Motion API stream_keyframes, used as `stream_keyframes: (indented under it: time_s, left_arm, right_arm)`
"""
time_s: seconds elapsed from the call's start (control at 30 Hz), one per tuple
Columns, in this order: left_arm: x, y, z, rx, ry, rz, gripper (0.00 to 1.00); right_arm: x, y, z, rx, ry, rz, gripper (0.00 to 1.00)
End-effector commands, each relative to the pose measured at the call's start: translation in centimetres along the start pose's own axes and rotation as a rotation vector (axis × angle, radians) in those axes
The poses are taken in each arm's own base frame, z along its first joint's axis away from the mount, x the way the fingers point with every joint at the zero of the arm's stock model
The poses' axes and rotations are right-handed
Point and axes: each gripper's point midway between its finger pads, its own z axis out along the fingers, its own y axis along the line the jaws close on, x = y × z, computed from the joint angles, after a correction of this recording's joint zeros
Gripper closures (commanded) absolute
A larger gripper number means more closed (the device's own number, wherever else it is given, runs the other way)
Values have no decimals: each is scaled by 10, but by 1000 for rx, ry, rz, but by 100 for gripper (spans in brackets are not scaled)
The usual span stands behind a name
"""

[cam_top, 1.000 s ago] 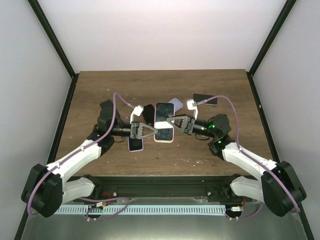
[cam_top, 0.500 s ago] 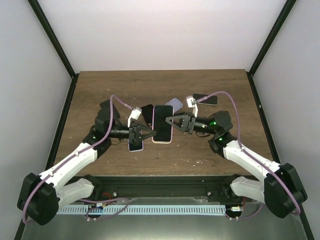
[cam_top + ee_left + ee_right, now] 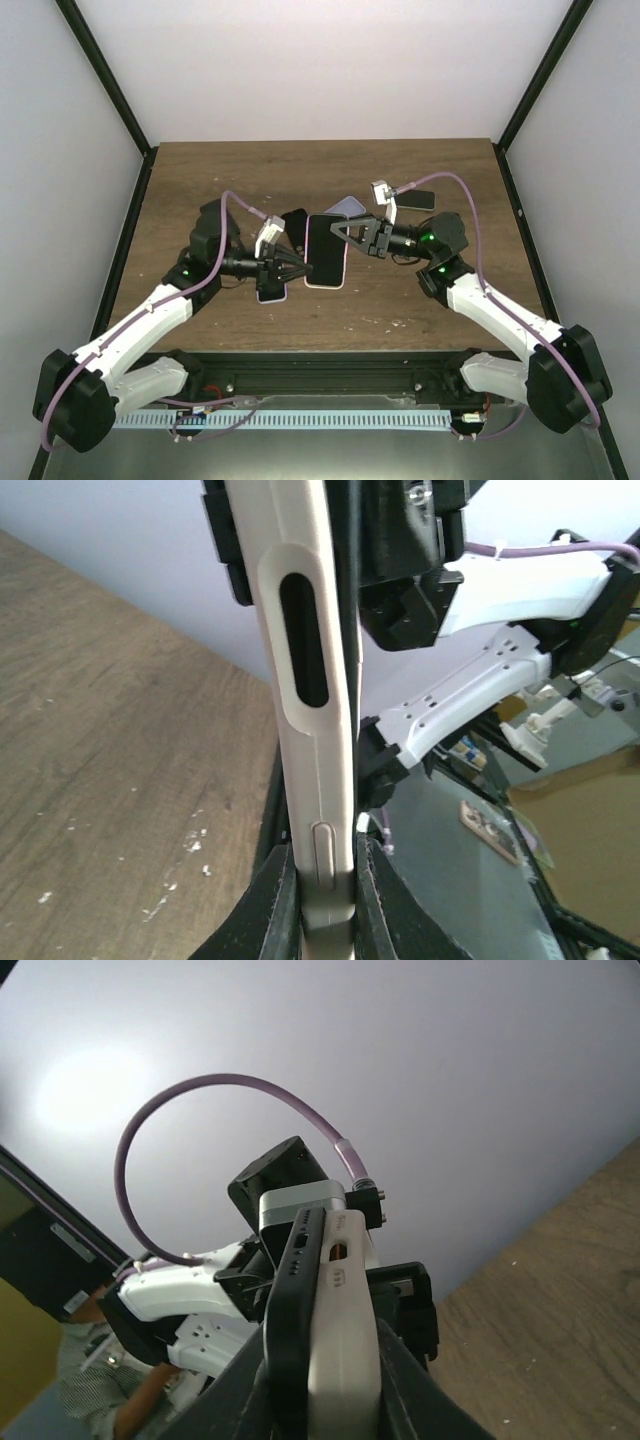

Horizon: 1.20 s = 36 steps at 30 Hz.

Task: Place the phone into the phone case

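A black phone (image 3: 326, 248) lies against a beige phone case (image 3: 327, 285), and both grippers hold the pair above the middle of the table. My left gripper (image 3: 298, 268) is shut on the case's near left edge. In the left wrist view the case (image 3: 305, 730) stands edge-on between my left gripper's (image 3: 322, 885) jaws. My right gripper (image 3: 347, 233) is shut on the far right end. In the right wrist view the black phone (image 3: 293, 1340) and the beige case (image 3: 345, 1345) are pressed side by side in my right gripper (image 3: 320, 1370).
On the wooden table (image 3: 200, 190) lie a purple-edged phone (image 3: 270, 291) under the left wrist, a black phone (image 3: 294, 222), a lavender case (image 3: 349, 206) and a black phone (image 3: 414, 198) at the back right.
The right arm has raised its end of the phone and case. The left wrist has rolled, and the right wrist has moved up. The left grip has held, and the right gripper has closed further.
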Motion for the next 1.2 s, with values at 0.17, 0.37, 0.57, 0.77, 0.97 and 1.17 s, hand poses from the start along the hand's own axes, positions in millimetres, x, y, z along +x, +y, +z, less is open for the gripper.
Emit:
stream_keyframes:
  time_s: [0.17, 0.37, 0.57, 0.77, 0.97, 1.17]
  left_arm:
    - [-32, -14, -1, 43, -104, 25, 71]
    - [-40, -6, 3, 34, -108, -24, 60]
    - [-44, -2, 7, 77, -113, -87, 68]
    - [-41, -1, 7, 99, -142, -62, 88]
    - [-47, -5, 4, 89, -164, 9, 90]
    - [-51, -6, 3, 77, -180, 64, 90]
  right_arm:
    - [2, 7, 0, -25, 10, -147, 90]
    - [14, 1, 3, -44, 71, -204, 90]
    - [27, -3, 0, -49, 114, -243, 90]
    - [37, -10, -3, -31, 144, -167, 71]
    - [54, -17, -10, -17, 167, -60, 54]
    - [63, -23, -15, 16, 176, -36, 62]
